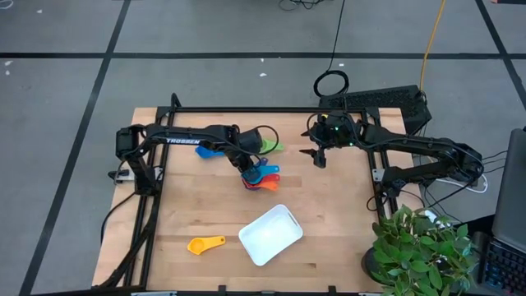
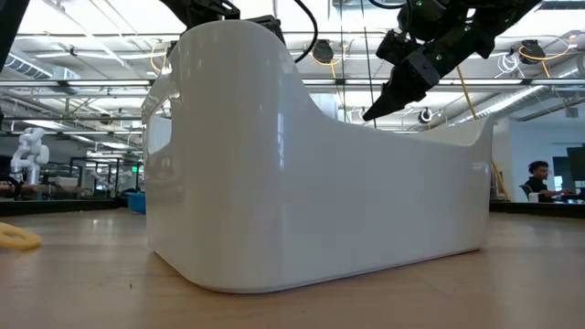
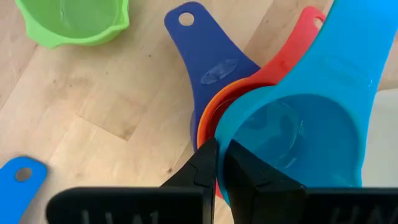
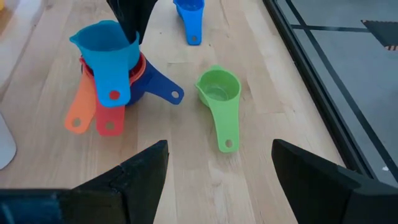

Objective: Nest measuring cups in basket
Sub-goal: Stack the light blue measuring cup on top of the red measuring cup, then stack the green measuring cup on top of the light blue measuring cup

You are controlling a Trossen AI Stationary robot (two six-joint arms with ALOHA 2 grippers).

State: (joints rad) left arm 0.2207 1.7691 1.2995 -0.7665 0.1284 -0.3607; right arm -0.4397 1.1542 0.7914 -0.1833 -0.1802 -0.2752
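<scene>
Four measuring cups stand nested on the table: navy, orange and red, with a light blue cup on top. My left gripper is above this stack, shut on the light blue cup. A green cup and a second blue cup sit upright on the wood nearby. A yellow cup lies left of the white basket near the table's near edge. My right gripper hovers open to the right of the stack, touching nothing. My left gripper pinches the light blue cup's rim on the side opposite its handle. One finger is outside the bowl and the other inside. The fingers point down from above. The cup sits in the stack, its handle slanting down.
The basket's white wall fills the low view and hides the stack there. A potted plant stands at the table's near right corner. Bare wood lies between the stack and the basket.
</scene>
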